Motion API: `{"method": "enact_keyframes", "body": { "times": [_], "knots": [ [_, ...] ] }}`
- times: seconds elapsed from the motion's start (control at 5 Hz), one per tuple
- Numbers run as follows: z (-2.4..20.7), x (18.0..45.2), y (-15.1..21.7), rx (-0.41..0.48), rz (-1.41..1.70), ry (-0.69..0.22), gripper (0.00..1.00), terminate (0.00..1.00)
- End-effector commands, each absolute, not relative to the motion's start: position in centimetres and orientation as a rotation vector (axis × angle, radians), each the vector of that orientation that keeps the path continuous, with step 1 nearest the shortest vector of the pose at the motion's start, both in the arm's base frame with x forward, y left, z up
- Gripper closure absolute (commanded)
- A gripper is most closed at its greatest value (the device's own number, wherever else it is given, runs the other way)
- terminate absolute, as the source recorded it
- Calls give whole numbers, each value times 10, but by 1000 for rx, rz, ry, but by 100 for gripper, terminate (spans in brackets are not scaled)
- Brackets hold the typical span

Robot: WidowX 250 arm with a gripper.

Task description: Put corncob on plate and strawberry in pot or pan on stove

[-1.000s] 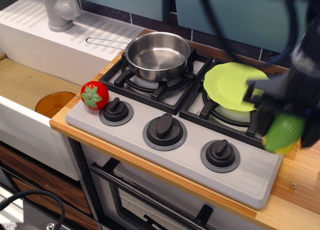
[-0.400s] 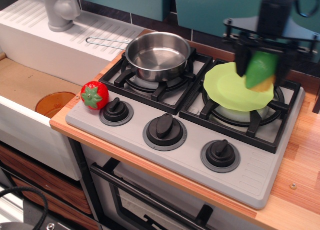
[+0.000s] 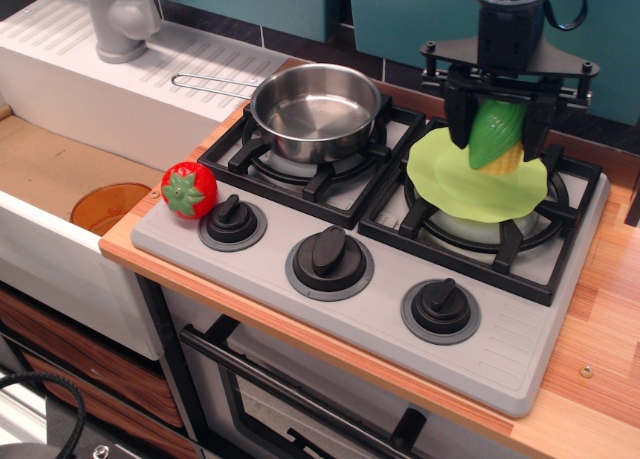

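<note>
My gripper (image 3: 497,139) is shut on the corncob (image 3: 493,134), green husk up and yellow end down, and holds it just above the lime-green plate (image 3: 450,184) on the right burner. The steel pot (image 3: 314,111) stands empty on the left burner of the grey stove (image 3: 380,309), its wire handle pointing left. The red strawberry (image 3: 189,189) sits on the stove's front left corner, beside the left knob, far from the gripper.
A white sink and drainboard (image 3: 90,89) with a grey tap (image 3: 118,19) lie to the left. An orange round dish (image 3: 110,207) lies in the sink basin. Three black knobs (image 3: 328,251) line the stove front. Wooden counter (image 3: 600,309) runs along the right.
The gripper has carried the corncob from the stove's right front edge up and back, then slightly left, to a spot over the plate. The strawberry and pot have not moved.
</note>
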State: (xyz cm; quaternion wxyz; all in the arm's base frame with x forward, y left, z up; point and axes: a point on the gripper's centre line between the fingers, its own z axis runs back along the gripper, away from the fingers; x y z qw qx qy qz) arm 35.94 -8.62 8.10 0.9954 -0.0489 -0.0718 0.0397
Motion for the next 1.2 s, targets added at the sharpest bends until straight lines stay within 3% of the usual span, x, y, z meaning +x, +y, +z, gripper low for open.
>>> {"method": "enact_keyframes", "body": {
  "times": [0.0, 0.4, 0.6, 1.0],
  "knots": [
    [82, 374, -88, -123, 83, -195, 100, 0],
    [79, 382, -81, -111, 65, -201, 100, 0],
    [81, 377, -82, -99, 69, -199, 0, 0],
    [98, 359, -94, -85, 84, -173, 0, 0]
  ]
}}
